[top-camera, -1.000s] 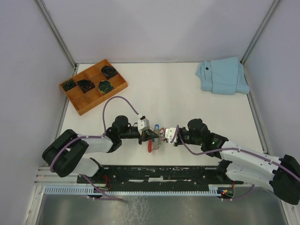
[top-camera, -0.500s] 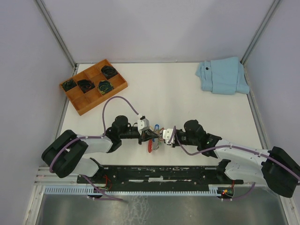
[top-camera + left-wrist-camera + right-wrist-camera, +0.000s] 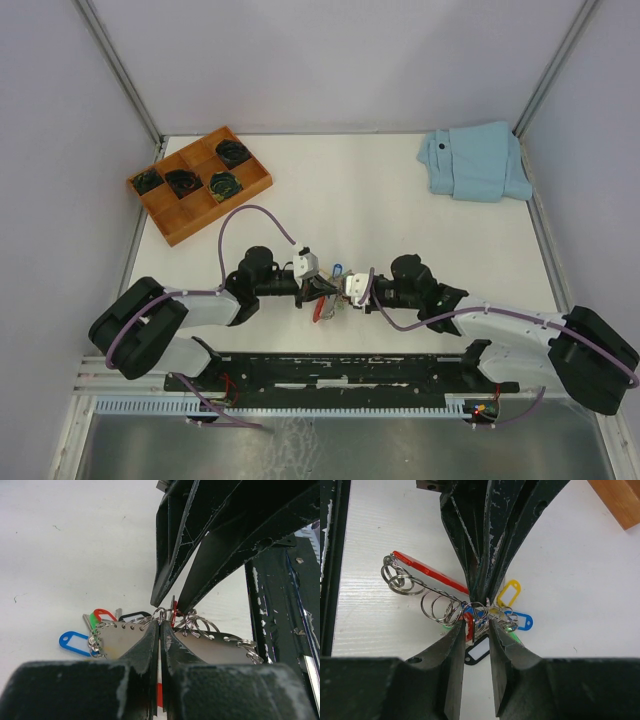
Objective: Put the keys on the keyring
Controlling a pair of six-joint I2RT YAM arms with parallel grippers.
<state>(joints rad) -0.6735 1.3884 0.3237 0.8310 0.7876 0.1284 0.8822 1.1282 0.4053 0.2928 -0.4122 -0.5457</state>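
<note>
Down and to the right of the wooden tray (image 3: 192, 220), near the front edge of the table (image 3: 400, 220), the two arms meet nose to nose over the keyring (image 3: 326, 303). The left gripper (image 3: 324, 291) comes in from the tray's side with its fingers (image 3: 150, 645) pressed flat together; the tips pinch the knot of metal rings. From that knot a red curved band (image 3: 427, 572) and a string of loose rings (image 3: 438, 608) trail off to one side. The right gripper (image 3: 344, 290) faces it from the side away from the tray, and its fingers (image 3: 451, 650) stand apart. A clear gap shows between them, and a red tag and a few ring loops sit in that gap without filling it. The keys lie in the same bunch: the green-tagged key (image 3: 93, 623) and the red-tagged key (image 3: 106, 611) hang side by side off the table just beside the rings, with a blue tag (image 3: 74, 642) a little further out. A yellow tag (image 3: 508, 594) and a black-framed tag (image 3: 478, 653) fan out from the bunch too. Whether either key is threaded on a ring cannot be told — the metal is too tangled. Four of the tray's compartments hold dark coiled items (image 3: 224, 184), and a light blue cloth (image 3: 476, 160) lies well off to the tray's right.
</note>
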